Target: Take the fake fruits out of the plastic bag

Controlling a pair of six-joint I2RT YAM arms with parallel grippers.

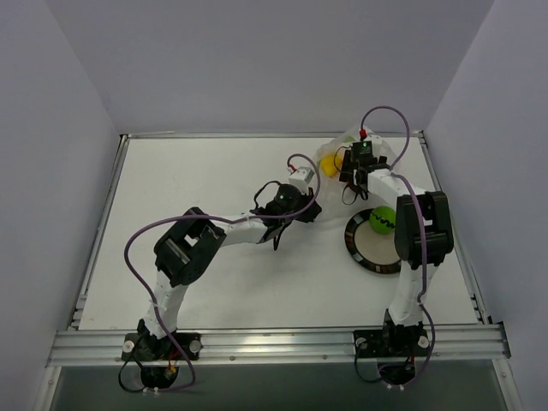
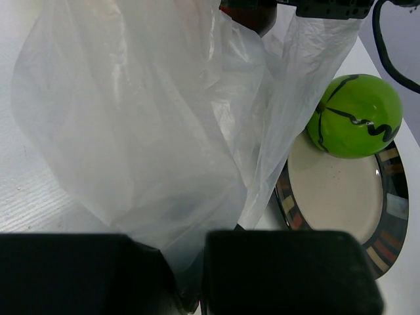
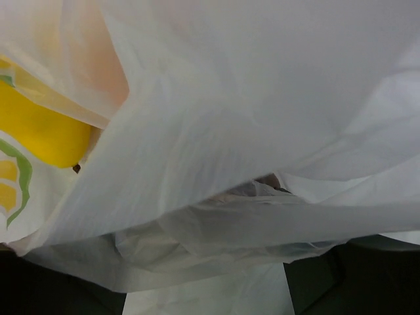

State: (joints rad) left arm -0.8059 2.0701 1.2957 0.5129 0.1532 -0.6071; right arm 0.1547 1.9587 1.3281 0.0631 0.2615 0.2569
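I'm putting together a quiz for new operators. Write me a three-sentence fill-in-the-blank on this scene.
1. The lone fruit on the plate is bright ____.
2. The bagged fruit in the right wrist view is ____.
3. The left gripper pinches the film of the ____.

Missing words: green; yellow; plastic bag

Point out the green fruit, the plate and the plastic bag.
green fruit (image 2: 357, 115): left wrist view, middle of its glossy skin.
plate (image 2: 335, 197): left wrist view, bare cream centre.
plastic bag (image 2: 151, 111): left wrist view, its crinkled clear film.
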